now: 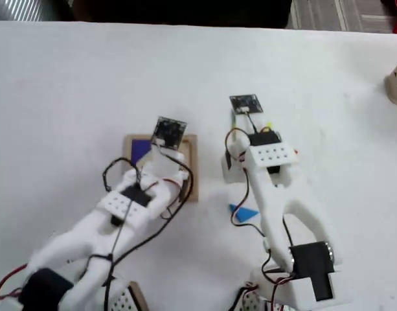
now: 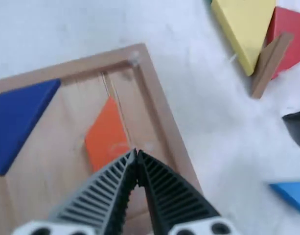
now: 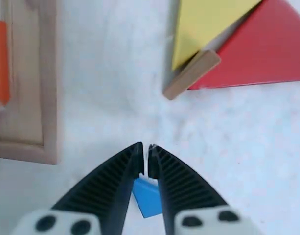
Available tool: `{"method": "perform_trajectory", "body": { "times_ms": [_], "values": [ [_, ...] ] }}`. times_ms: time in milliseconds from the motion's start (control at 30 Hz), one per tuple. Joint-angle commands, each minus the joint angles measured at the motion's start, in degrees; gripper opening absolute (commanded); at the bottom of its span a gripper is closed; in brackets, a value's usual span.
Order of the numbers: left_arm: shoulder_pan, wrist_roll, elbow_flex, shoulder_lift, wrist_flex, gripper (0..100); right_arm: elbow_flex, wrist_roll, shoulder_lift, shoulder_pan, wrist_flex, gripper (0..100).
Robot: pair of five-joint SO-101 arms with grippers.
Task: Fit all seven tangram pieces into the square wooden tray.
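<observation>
Left gripper: jaws pressed together, nothing between them, tip above square wooden tray, at edge of orange piece. Dark blue triangle lies in tray, apart from orange piece. Right gripper: jaws closed to thin slit, empty, over table beside tray. Light blue piece flat on table beneath it (contact unclear). Yellow piece, red triangle and plain wooden piece clustered outside tray, touching one another.
</observation>
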Motion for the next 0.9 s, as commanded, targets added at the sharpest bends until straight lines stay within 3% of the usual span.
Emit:
{"method": "perform_trajectory", "body": {
  "times_ms": [0, 633, 867],
  "values": [
    [-0.7, 0.2, -6.0, 6.0, -1.6, 2, -0.4, 0.5, -1.8, 0.6, -0.7, 1.8],
    [-10.9, 0.7, -7.6, 6.3, 4.9, 2, -0.4, 0.6, -1.8, 0.7, -0.7, 1.8],
    [-6.5, 0.6, -10.2, 6.2, 4.6, 2, -0.5, 0.9, -2.0, 0.7, -0.7, 1.8]
  ]
}}
